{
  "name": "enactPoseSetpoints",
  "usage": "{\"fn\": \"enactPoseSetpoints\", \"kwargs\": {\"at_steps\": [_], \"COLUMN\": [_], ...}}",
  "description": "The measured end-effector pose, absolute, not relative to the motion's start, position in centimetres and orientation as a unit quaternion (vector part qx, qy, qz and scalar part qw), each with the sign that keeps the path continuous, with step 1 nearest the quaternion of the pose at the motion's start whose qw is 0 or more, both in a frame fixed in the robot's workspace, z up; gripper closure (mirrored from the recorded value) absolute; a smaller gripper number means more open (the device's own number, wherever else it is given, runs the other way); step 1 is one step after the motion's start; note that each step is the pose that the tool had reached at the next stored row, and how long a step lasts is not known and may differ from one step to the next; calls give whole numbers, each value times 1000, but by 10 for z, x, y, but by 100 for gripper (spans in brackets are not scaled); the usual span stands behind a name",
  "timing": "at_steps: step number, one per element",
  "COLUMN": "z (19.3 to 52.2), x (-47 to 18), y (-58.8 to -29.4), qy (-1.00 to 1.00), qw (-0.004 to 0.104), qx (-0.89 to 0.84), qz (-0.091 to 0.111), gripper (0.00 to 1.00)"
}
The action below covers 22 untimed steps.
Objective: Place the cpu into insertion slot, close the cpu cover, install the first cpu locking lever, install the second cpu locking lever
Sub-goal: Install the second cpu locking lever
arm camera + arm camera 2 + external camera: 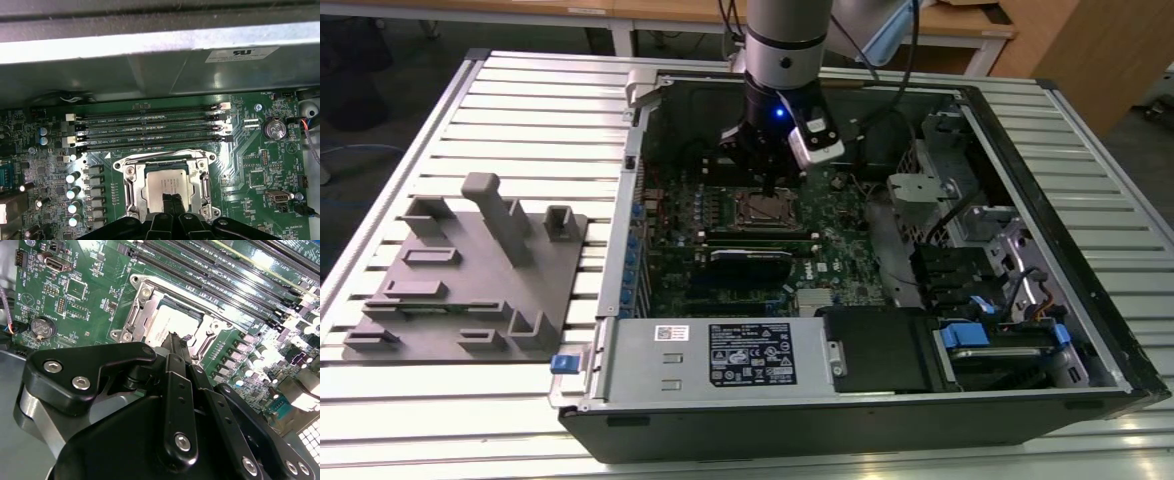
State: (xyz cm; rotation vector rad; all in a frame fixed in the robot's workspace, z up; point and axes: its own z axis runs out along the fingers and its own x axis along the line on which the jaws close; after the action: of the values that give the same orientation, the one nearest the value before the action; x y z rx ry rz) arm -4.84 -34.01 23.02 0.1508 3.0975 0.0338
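Exterior view first: we see the open black-and-silver computer case [854,400] lying on the slatted aluminium table [520,90], with a grey plastic fixture block [467,280] at its 9 o'clock. The green motherboard [720,240] fills the case floor. Our black gripper [767,180] hangs on the silver arm [787,40], directly over the insertion slot [762,209], the square silver-rimmed socket near the board's middle.

In both wrist views the gripper [174,342] [171,196] has its fingers [175,380] pressed together, nothing pinched between them, tips down at the chip's surface; we can't tell if they actually touch it.

The cpu [167,186], a flat dull silver-grey square, sits seated in the slot [131,186]. The cpu cover [165,161], a thin silver metal frame with a square window, appears to lie down around it; the chip top [172,322] shows through the window. Long black memory slots [150,131] run just beside the socket at its 12 o'clock in the first wrist view. A round silver coin battery [274,128] sits at the socket's 2 o'clock there.
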Motion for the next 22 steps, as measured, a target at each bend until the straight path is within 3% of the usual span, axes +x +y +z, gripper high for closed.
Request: {"fn": "enactPoseSetpoints", "kwargs": {"at_steps": [22], "z": [235], "x": [-48], "y": [-341], "qy": [999], "qw": [20], "qx": [49], "qz": [11], "gripper": [90]}}
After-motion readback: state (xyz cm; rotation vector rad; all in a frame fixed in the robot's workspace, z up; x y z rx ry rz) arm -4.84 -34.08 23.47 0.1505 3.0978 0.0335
